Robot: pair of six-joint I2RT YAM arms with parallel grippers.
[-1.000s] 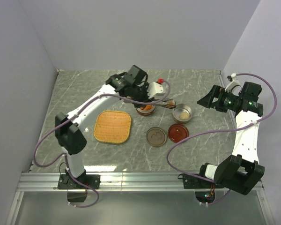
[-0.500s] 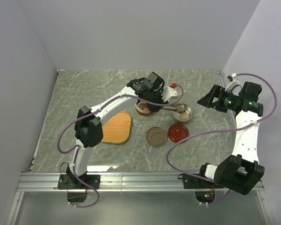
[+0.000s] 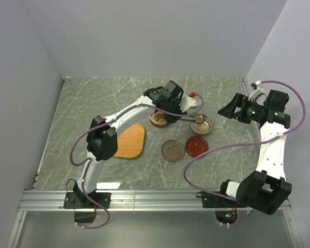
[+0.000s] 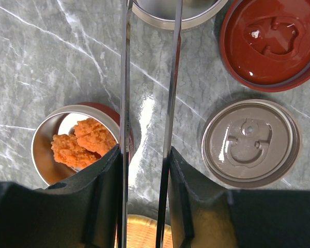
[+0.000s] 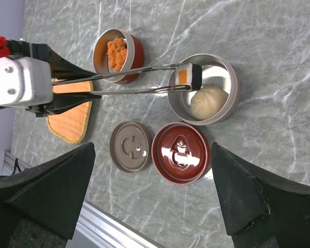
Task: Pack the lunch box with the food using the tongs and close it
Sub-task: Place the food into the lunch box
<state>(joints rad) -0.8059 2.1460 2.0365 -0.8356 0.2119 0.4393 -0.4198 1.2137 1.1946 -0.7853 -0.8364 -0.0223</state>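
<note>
Right wrist view showed the packing partly done. The tongs (image 5: 129, 82) were clamped between the left jaws, which stood partly closed on the two thin arms and pressed them together. The tips pinched a small white square piece (image 5: 187, 76) with an orange-brown face. That piece hung over the far left part of the steel tin (image 5: 228, 77), not yet set down inside. A pale bun (image 5: 209, 102) already lay in that tin.

Left wrist view confirmed orange fried nuggets (image 4: 85, 142) lying in the red-walled tin (image 4: 41, 134) just beside the tongs. Both tins sat somewhat right of the table's (image 3: 88, 103) middle, with the steel tin nearer the right edge.

Neither tin was closed. The brown lid (image 5: 130, 146) and the red lid (image 5: 180, 153) lay flat on the table, side by side, on the near-edge side of the tins. The woven tray (image 3: 136, 138) lay left of them, and the part of it in view carried no food.

By my judgement, releasing the square piece, putting the tongs aside and fitting both lids were left to do.

The right jaws (image 3: 225, 110) stood wide apart above the table's right edge, gripping nothing.

The square piece looked small, firm and blocky, gripped across its flat sides. The tongs appeared polished, slender and springy.
</note>
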